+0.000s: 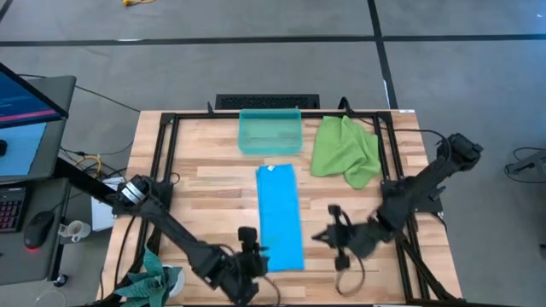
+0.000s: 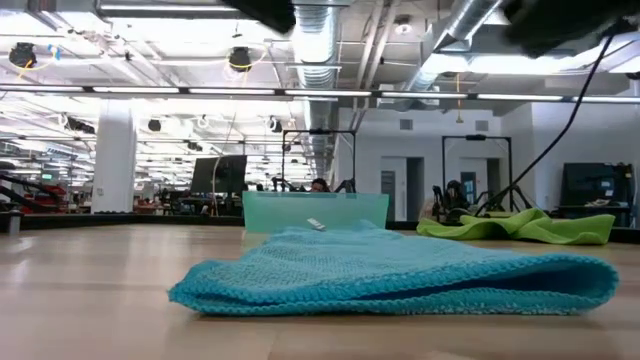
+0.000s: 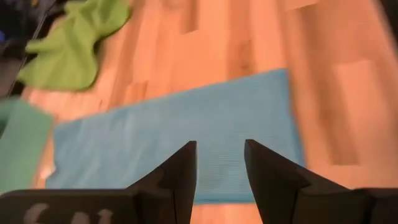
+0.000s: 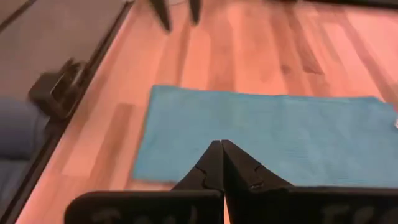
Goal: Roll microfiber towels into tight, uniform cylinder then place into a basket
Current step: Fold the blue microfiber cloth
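The blue towel (image 1: 280, 217) is lying folded into a flat strip, ready for rolling toward the basket (image 1: 270, 132). The left gripper (image 1: 253, 254), fingers parted, and the right gripper (image 1: 322, 236), fingers closed and empty, are being held at its near end.

We see bright ceiling strip lights (image 2: 200, 92) glaring in the low view; both wrist views look soft and blurred.

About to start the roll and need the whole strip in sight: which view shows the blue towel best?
The high view: the blue towel lies there as one full folded strip, between both grippers. The low view shows its whole length, but steeply foreshortened. The left wrist view and right wrist view each show most of it, partly behind the fingers.
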You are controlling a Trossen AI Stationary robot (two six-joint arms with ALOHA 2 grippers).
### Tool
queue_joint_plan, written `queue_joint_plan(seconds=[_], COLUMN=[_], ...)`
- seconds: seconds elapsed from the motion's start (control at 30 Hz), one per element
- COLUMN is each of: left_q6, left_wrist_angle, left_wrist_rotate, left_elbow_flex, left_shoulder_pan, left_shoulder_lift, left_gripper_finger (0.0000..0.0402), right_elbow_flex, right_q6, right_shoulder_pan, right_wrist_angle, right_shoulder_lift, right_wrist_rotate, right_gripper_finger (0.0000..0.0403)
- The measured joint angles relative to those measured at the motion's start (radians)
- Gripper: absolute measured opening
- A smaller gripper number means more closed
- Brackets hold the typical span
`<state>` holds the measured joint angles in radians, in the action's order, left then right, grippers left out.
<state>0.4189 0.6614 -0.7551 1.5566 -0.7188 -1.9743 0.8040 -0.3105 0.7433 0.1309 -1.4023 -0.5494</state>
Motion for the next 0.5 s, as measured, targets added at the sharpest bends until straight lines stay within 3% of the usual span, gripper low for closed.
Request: queue_joint_plan(seconds=[0.2, 0.37, 0.5], left_q6=[-0.036, -0.056, -0.142], left_wrist_angle=[-0.031, -0.098, -0.177], left_wrist_rotate=[0.002, -0.019, 0.037], left_elbow_flex=[0.0, 0.0, 0.0], left_shoulder_pan=[-0.067, -0.095, -0.106], left_shoulder_lift=[-0.007, -0.007, -0.007], left_gripper_finger=[0.0128, 0.0128, 0.0128], right_elbow_flex=[0.0, 0.001, 0.0], right_q6=[0.133, 0.246, 0.344], right_shoulder_pan=[0.101, 0.09, 0.085], right_wrist_angle=[-0.099, -0.235, -0.337], right_shoulder_lift=[-0.097, -0.158, -0.175], right_wrist_rotate=[-0.253, -0.26, -0.258], right_gripper_finger=[0.0021, 0.0024, 0.0025])
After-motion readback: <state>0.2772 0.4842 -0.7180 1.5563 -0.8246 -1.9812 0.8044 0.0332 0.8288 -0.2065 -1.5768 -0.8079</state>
